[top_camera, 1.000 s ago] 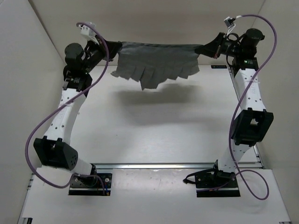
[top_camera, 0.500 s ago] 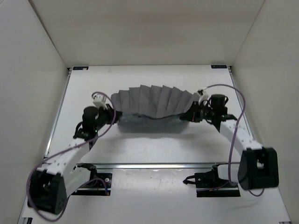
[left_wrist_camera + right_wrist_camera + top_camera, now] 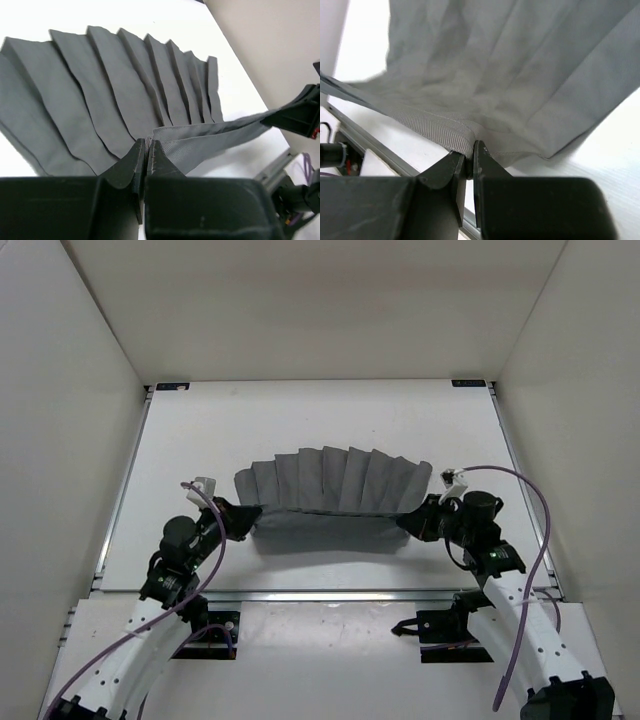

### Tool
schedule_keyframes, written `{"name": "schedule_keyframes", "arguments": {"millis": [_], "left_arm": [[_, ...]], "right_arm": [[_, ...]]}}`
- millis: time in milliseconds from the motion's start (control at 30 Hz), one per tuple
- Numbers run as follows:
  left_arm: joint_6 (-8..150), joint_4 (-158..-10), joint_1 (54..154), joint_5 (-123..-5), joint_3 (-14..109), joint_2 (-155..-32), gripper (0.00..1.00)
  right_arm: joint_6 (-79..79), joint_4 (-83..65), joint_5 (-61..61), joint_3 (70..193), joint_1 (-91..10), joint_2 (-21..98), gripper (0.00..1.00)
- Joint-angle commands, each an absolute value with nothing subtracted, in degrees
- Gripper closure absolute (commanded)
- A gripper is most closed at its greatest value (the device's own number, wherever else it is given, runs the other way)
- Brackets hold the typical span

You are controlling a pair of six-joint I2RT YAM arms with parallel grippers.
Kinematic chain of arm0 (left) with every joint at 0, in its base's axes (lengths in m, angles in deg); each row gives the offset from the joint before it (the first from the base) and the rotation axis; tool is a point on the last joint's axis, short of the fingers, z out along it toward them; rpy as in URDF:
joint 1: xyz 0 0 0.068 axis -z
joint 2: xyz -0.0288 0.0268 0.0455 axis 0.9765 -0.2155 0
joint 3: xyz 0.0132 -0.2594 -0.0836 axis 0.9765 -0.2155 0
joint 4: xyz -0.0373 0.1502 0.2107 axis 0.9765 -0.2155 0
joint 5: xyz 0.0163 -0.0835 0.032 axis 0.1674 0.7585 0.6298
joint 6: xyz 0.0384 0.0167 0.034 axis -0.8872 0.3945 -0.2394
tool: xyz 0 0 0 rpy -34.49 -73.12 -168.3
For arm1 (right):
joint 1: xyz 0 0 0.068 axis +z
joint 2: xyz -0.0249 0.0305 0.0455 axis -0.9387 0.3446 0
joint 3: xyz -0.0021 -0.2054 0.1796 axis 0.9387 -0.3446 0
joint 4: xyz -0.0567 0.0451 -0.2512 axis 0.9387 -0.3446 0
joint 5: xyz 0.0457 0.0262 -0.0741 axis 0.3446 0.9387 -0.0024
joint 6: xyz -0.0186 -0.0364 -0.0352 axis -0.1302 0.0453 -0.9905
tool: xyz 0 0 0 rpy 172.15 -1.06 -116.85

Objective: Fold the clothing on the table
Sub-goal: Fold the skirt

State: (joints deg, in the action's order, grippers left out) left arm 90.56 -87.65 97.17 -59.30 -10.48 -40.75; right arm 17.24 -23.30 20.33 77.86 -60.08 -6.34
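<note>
The clothing [image 3: 335, 485] lay on the white desk [image 3: 320, 420], near its middle and towards the near rail. It was a dark grey pleated garment, with its pleats fanned flat towards the far side. Its ribbed near band was drawn out in a line between the two arms. The left arm [image 3: 180, 550] reached in from the near left and the right arm [image 3: 490, 550] from the near right.

The left jaws were clamped together on the left end of the band, and the right jaws were pinched shut on its right end. In both wrist views only a thin sliver of cloth showed between the tips.

We judged the fold to be under way, with the held edge to be carried over the fan. The grip looked shallow, so a hard pull apart could slip the thin fabric out of one pinch. If the arms moved unevenly, the band could skew and the fold land crooked. If they closed in, the slack middle could sag and bunch the pleats beneath it.
</note>
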Motion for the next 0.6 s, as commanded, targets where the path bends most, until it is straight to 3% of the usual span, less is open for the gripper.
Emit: {"name": "schedule_keyframes", "arguments": {"millis": [0,133,200,433,567], "left_arm": [[91.48,-87.28,97.07,-60.01,-9.24,-41.75,1.00],[89.37,-82.45,95.05,-62.81,-2.65,-48.94,1.00],[88.05,-77.46,93.99,-63.70,1.99,-58.49,1.00],[87.79,-67.34,92.41,-71.17,15.97,-91.09,1.00],[87.08,-70.05,90.48,-70.91,26.35,-107.12,0.97]], "right_arm": [[16.63,-22.16,22.74,80.50,-64.21,-7.88,1.00],[15.58,-18.66,23.46,89.12,-65.09,0.09,1.00],[16.45,-12.09,24.15,94.12,-64.57,7.31,1.00],[14.16,-5.65,18.35,114.34,-62.54,44.37,1.00],[12.42,-12.56,17.15,128.99,-63.43,60.91,1.00]]}}
